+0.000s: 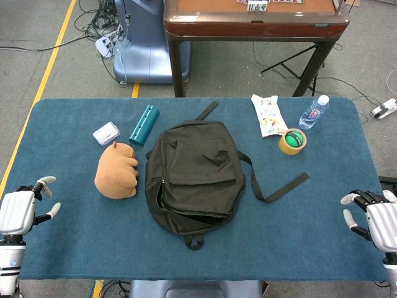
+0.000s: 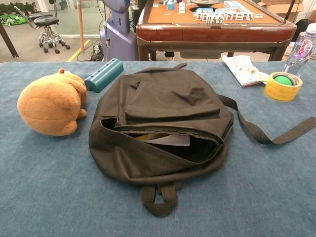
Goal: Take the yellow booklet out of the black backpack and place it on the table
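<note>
Yellow booklet [image 2: 144,137] peeks from the unzipped mouth of the black backpack [image 2: 163,111] only in the chest view. Overhead alone shows the left hand [image 1: 25,208] and right hand [image 1: 372,214], fingers spread, empty, at the table [image 1: 310,242] edges.

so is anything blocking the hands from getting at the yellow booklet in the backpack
Only the black backpack itself: the yellow booklet sits inside its unzipped mouth, mostly under the top flap. Left hand and right hand are open at the table's near corners.
</note>
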You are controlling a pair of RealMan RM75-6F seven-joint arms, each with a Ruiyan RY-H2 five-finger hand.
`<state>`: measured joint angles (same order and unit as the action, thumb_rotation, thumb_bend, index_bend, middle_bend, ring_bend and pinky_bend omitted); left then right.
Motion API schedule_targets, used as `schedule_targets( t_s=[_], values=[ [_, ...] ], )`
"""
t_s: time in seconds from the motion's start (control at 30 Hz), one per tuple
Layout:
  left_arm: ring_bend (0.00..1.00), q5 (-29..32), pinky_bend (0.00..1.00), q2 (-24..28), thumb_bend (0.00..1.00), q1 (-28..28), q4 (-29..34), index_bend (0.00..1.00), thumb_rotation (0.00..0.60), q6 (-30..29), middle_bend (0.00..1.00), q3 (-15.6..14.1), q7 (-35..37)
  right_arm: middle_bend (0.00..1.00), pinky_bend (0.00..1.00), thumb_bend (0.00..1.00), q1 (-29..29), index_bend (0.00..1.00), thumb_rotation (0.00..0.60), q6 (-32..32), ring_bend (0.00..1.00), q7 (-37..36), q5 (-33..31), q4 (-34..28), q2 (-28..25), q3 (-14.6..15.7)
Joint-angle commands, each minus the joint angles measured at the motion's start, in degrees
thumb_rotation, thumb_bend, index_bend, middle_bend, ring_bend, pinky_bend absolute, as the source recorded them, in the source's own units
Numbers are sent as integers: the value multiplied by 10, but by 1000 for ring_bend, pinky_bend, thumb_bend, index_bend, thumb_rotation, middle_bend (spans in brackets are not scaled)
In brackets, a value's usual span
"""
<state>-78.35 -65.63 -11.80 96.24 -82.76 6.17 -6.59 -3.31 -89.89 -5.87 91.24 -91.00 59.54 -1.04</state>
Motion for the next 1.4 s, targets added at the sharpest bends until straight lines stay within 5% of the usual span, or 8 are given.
schedule_targets(
  t_s=[0.03,0.4,0.9,1.4],
  values=[
    [533,-1,413,0,265,0,0,364,600,1,528,0,-1,412,480,378,0,456,600,-1,392,0,1,-1,-1,0],
    [531,-38,411,-7,264,-16,-21,364,600,4,528,7,31,413,480,378,3,456,600,-14,392,7,7,-7,-8,-10],
    [517,-174,396,-45,264,-159,-29,363,600,117,525,17,135,412,480,378,-13,456,600,-6,391,29,9,-34,-35,-30],
    [318,-156,289,-157,211,-291,-48,192,600,278,315,19,49,413,480,378,-18,456,600,2,392,30,6,-35,-37,-33]
  ],
)
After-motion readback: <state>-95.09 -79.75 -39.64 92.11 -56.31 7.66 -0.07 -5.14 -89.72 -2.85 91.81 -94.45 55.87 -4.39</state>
